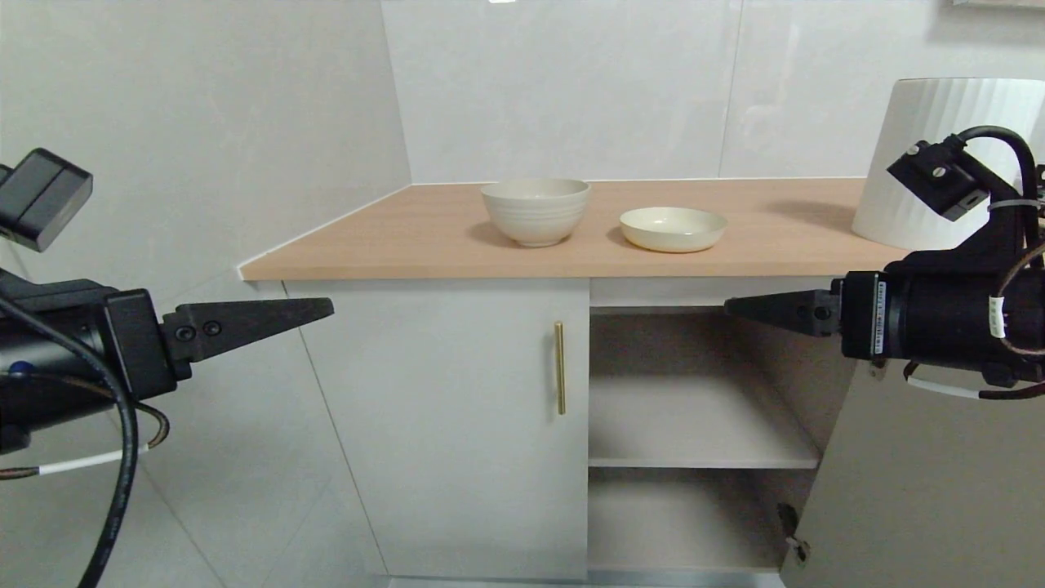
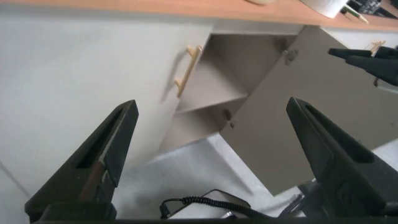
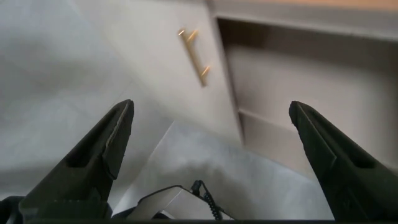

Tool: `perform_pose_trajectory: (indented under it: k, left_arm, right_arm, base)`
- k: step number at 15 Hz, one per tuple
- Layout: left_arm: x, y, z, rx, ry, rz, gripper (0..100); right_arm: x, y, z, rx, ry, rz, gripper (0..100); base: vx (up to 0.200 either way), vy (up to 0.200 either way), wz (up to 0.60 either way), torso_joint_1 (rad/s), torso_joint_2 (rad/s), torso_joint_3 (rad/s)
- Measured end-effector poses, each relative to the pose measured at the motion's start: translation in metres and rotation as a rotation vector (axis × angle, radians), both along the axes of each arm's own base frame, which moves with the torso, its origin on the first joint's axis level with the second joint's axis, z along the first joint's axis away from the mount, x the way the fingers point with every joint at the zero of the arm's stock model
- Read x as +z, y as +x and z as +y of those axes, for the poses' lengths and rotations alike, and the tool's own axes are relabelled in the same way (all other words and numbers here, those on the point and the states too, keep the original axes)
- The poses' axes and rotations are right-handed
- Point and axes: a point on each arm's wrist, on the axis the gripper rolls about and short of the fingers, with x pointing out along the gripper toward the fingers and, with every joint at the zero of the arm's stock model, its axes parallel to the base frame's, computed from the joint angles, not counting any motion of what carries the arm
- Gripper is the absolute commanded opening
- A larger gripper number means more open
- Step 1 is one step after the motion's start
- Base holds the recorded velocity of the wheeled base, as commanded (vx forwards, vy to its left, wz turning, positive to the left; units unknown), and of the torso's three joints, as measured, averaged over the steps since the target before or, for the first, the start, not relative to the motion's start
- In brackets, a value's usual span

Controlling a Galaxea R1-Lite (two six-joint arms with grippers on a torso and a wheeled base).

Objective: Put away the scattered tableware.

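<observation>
— Where's the tableware?

— Your bowl (image 1: 535,211) and dish (image 1: 673,228) sit near each other, not touching, on the counter (image 1: 392,245). Below them the right door (image 1: 898,506) stands open, I judge so the shelf (image 1: 694,425) can take them.

— And the grippers?

— The left gripper (image 2: 211,106) and right gripper (image 3: 211,106) both gape wide and empty, short of the counter. A white ribbed tub (image 1: 939,163), possibly a bin, crowds your right side.

One bowl (image 1: 535,211), one plate (image 1: 673,228) — one white ribbed container (image 1: 902,163), one cabinet (image 1: 457,425).
</observation>
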Motion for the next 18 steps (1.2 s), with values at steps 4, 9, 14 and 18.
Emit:
perform_pose_trajectory:
  k: [4, 9, 14, 18]
  left_arm:
    - [-0.001, 0.001, 0.0, 0.0, 0.001, 0.007, 100]
    - [-0.002, 0.001, 0.0, -0.001, 0.001, 0.008, 100]
    - [-0.002, 0.001, -0.001, -0.003, 0.0, 0.01, 100]
    - [-0.003, 0.002, -0.001, -0.005, 0.0, 0.013, 100]
  right_arm:
    - [0.0, -0.001, 0.0, 0.0, -0.001, 0.002, 100]
    - [0.006, -0.01, -0.005, 0.022, -0.006, 0.03, 100]
    - [0.006, -0.011, -0.006, 0.029, 0.007, 0.009, 100]
    - [0.003, -0.01, -0.006, 0.029, 0.004, 0.003, 100]
  base:
    - [0.05, 0.0, 0.0, 0.003, 0.0, 0.001]
    - [0.0, 0.0, 0.0, 0.0, 0.0, 0.0]
    - [0.0, 0.0, 0.0, 0.0, 0.0, 0.0]
    - [0.0, 0.0, 0.0, 0.008, -0.02, -0.016]
